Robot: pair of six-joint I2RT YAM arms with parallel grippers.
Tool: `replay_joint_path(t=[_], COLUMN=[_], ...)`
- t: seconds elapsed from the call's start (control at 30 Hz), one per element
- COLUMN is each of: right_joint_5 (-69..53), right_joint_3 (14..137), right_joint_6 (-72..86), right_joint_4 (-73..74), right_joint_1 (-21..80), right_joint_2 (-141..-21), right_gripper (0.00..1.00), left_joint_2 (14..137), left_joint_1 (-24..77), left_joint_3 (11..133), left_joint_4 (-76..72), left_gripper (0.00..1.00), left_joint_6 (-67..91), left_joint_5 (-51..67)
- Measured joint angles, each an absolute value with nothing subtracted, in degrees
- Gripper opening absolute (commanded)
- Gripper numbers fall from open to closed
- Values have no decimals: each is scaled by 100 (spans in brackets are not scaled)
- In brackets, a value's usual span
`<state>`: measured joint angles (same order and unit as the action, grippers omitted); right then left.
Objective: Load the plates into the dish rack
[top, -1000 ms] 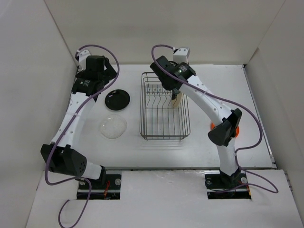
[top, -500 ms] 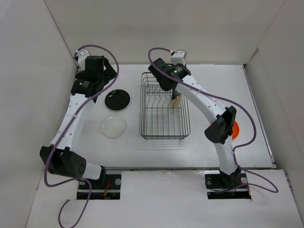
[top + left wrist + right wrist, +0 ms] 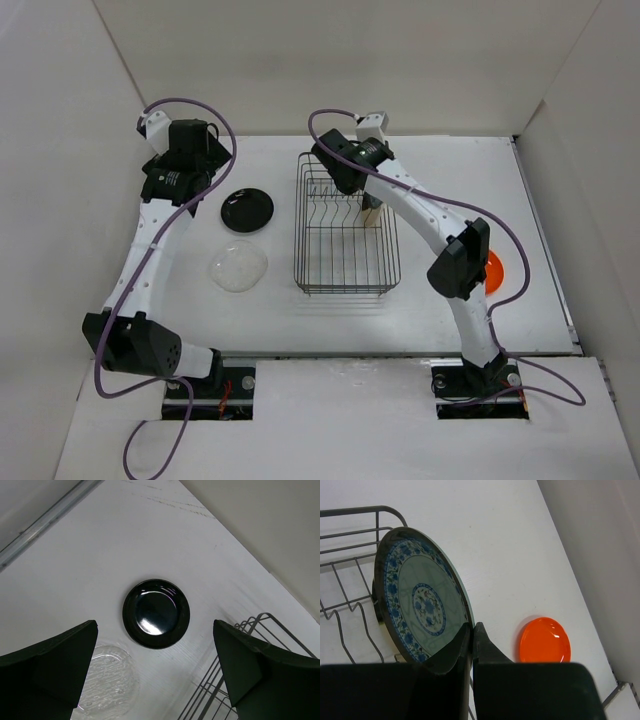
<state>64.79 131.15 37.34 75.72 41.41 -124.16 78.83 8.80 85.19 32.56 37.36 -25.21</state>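
The dish rack [image 3: 347, 250] stands mid-table. My right gripper [image 3: 472, 627] is shut on the rim of the teal patterned plate [image 3: 420, 605] and holds it upright on edge over the rack's wires [image 3: 350, 555]. From above, the right gripper [image 3: 348, 178] is at the rack's far end and hides that plate. A cream plate [image 3: 372, 212] stands in the rack. The black plate [image 3: 247, 209] and the clear glass plate [image 3: 238, 267] lie left of the rack. My left gripper [image 3: 155, 630] is open, high above the black plate [image 3: 156, 613]. The orange plate [image 3: 545, 640] lies to the right.
White walls close in the table on the left, back and right. The right arm's elbow [image 3: 460, 260] partly covers the orange plate [image 3: 494, 272] in the top view. The glass plate [image 3: 105, 687] and a rack corner [image 3: 235, 680] show in the left wrist view.
My right gripper has moved down a little at the rack's far end, and its elbow has swung left. My left gripper has drawn back and to the left, away from the black plate.
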Motion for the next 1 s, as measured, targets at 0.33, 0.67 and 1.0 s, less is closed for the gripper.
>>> replay_joint_path(t=[0.33,0.67,1.0], right_joint_5=[6434,6204,6082], right_joint_3=[13032,13030,13030], right_joint_6=[3461,3221,3061], right_joint_4=[7244,6943,6740], right_joint_1=[4130,4130,4130], right_joint_2=[-12514,-12731,-12731], right_gripper=[0,14,33], left_joint_2=[7883,7883,7883], left_joint_1=[825,825,825], left_joint_3=[8510,8510,8510], left_joint_4=[3315,3330,3330], left_gripper=[100,100,100], left_joint_6=[3854,3865,3863], left_joint_5=[-2700,-2709,-2711])
